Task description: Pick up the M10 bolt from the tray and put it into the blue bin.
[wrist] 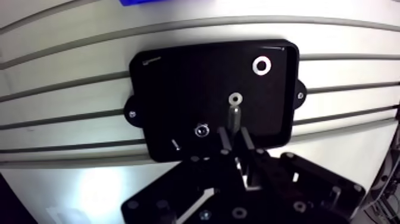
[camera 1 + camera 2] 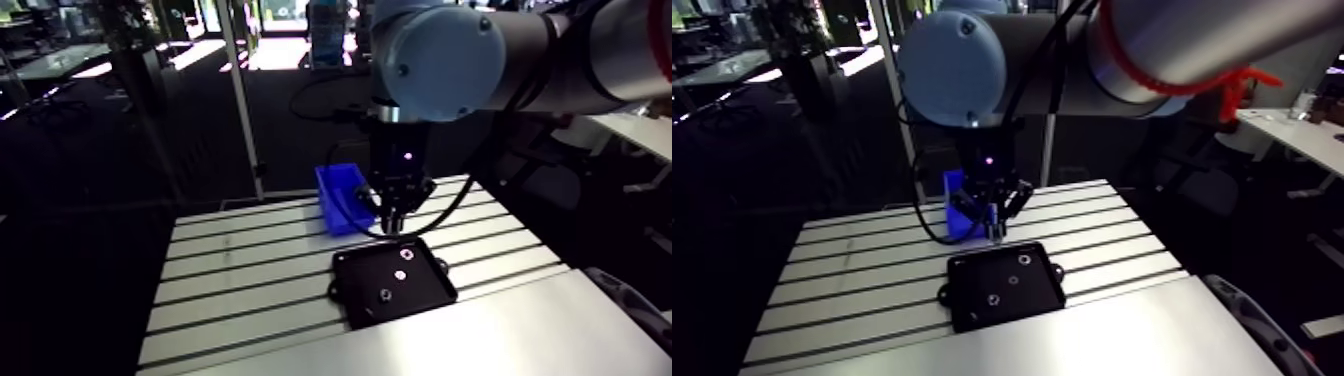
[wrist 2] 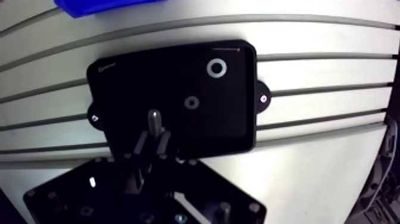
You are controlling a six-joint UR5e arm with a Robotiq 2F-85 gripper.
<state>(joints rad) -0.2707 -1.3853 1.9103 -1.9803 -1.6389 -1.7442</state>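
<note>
Arm view: gripper [image 2: 394,226] low over the far rim of the black tray [image 2: 432,284], blue bin [image 2: 338,200] just behind. Wrist view: fingers [image 1: 224,138] clenched on the M10 bolt [image 1: 234,118] — grey shank jutting ahead, held above the tray floor — large washer [image 1: 261,65] farther ahead.

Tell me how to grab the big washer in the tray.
Grip the big washer by opposite edges of its outer rim, probably from straight above: it lies flat on the tray floor, close to a corner, so the walls block a side approach.
</note>
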